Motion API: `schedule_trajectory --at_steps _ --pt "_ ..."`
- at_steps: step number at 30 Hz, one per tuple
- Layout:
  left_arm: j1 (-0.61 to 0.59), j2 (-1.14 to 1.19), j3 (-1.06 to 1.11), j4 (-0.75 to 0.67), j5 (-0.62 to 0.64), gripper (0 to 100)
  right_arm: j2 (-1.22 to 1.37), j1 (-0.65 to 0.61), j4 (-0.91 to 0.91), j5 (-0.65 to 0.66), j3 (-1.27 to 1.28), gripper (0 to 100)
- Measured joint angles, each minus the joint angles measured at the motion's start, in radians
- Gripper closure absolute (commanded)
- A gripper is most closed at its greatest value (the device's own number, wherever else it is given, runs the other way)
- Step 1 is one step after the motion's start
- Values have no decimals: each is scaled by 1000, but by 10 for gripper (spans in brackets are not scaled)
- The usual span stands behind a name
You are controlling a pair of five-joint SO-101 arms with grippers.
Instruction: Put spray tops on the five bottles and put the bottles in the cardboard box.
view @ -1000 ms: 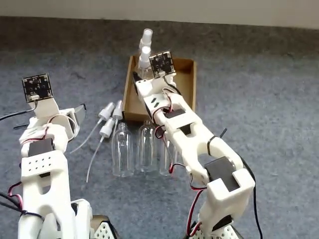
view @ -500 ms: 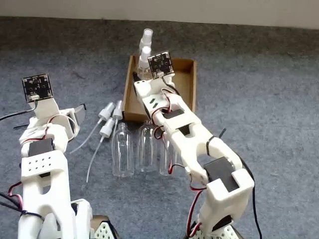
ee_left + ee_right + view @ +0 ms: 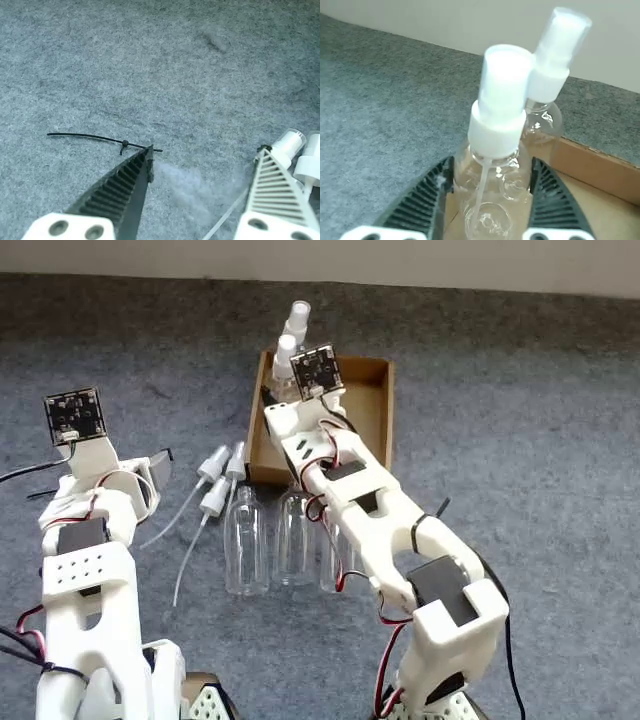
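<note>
The left gripper (image 3: 206, 155) is held spread and empty over the carpet (image 3: 150, 60), just beside three loose tops (image 3: 215, 480). Three uncapped bottles (image 3: 285, 535) lie in a row before the box (image 3: 375, 410). The right gripper (image 3: 487, 187) is clamped on a capped bottle (image 3: 500, 125), which has been edged slightly leftward at the box's far left corner, next to a second capped bottle (image 3: 547, 75). Release seems near, and three bottles are left to cap.
</note>
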Motion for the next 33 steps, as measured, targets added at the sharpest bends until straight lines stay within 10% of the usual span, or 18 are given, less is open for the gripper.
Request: schedule_trajectory --at_steps 33 --pt "0 0 0 0 0 713 0 2 0 0 0 785"
